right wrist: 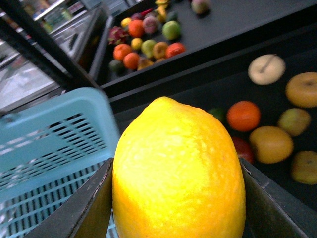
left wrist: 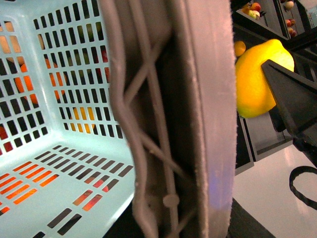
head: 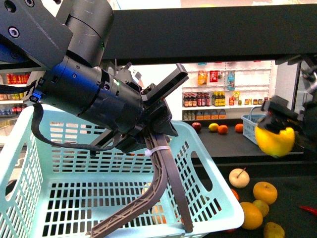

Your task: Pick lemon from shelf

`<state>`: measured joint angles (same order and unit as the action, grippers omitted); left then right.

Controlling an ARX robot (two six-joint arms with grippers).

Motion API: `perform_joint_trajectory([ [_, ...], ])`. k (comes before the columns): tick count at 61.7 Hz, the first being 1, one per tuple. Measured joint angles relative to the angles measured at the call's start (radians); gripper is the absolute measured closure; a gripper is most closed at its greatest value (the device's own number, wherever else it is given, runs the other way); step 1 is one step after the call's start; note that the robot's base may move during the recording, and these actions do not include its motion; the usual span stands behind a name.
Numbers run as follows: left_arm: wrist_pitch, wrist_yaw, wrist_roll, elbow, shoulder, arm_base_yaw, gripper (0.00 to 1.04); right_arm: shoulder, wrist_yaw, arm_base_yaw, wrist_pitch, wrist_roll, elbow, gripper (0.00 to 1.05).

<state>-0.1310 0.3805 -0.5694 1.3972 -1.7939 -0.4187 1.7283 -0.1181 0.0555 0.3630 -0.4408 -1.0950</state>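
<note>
My right gripper (head: 276, 130) is shut on the bright yellow lemon (head: 275, 141) and holds it in the air at the right, above the dark tier of the black shelf (head: 277, 188). In the right wrist view the lemon (right wrist: 178, 171) fills the space between both fingers. It also shows in the left wrist view (left wrist: 255, 79). My left gripper (head: 158, 148) is shut on the grey handle (left wrist: 168, 119) of the light blue basket (head: 64, 198), which hangs at the left, apart from the lemon.
Loose oranges, a pale round fruit (head: 239, 177) and other fruit lie on the lower tier below the lemon. More fruit and a small blue basket (head: 251, 126) sit on the upper tier. White store shelves with bottles stand behind. A black beam (head: 208, 44) crosses overhead.
</note>
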Motion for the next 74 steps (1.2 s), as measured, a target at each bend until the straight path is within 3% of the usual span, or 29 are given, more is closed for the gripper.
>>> perform_joint_trajectory([
  [33, 0.0, 0.002, 0.0, 0.0, 0.0, 0.001, 0.9, 0.118, 0.056, 0.262, -0.036, -0.014, -0.02, 0.4],
  [43, 0.0, -0.013, -0.003, 0.0, 0.0, 0.005, 0.9, 0.146, 0.05, 0.282, 0.005, -0.017, -0.02, 0.18],
  [51, 0.0, -0.016, -0.002, 0.005, 0.0, 0.009, 0.9, 0.142, 0.019, 0.261, 0.066, -0.06, -0.015, 0.01],
  [63, 0.0, -0.005, -0.003, 0.005, -0.002, 0.004, 0.9, 0.098, -0.031, 0.178, 0.113, -0.15, -0.006, 0.02],
  [74, 0.0, 0.0, -0.003, 0.005, -0.002, 0.003, 0.9, 0.093, 0.025, 0.0, 0.142, -0.231, 0.01, 0.02],
])
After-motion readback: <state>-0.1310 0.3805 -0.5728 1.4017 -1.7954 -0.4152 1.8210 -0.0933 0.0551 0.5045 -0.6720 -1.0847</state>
